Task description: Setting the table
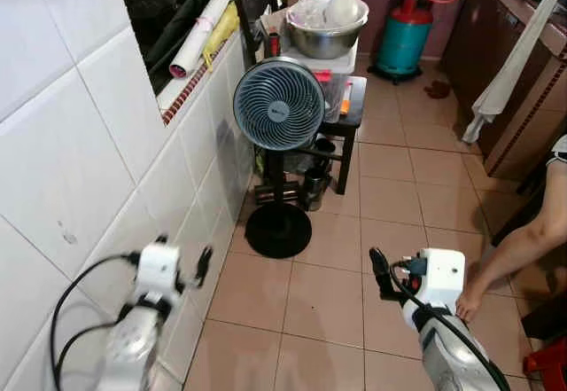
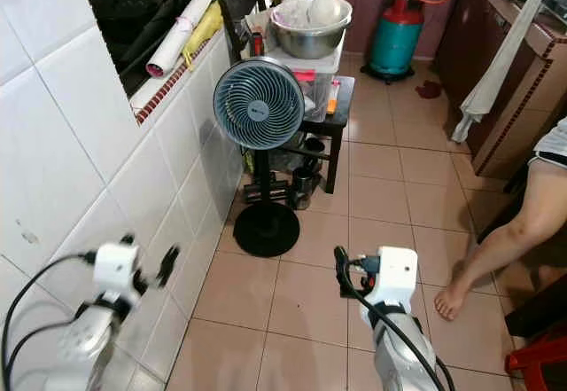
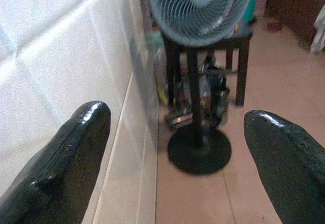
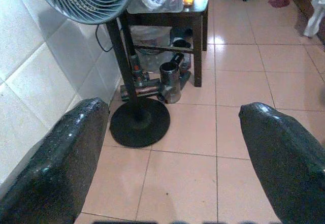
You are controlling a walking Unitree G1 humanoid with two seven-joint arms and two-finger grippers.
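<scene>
Both grippers hang low over the tiled floor with nothing in them. My left gripper [image 1: 183,254] is close to the white tiled wall [image 1: 89,169], and its fingers [image 3: 76,153] stand wide apart, open. My right gripper [image 1: 383,271] is over the floor to the right, also open, with fingers [image 4: 71,153] spread. Ahead, a large metal bowl [image 1: 325,27] holding white items sits on a clear plastic box atop a small dark table [image 1: 354,112]. The bowl is well beyond both grippers.
A standing fan [image 1: 278,105] with a round black base [image 1: 277,230] stands in front of the small table, by the wall. A teal gas cylinder [image 1: 405,36] stands farther back. A person's bare leg [image 1: 523,249] reaches in at the right. Dark cabinets [image 1: 523,98] line the right side.
</scene>
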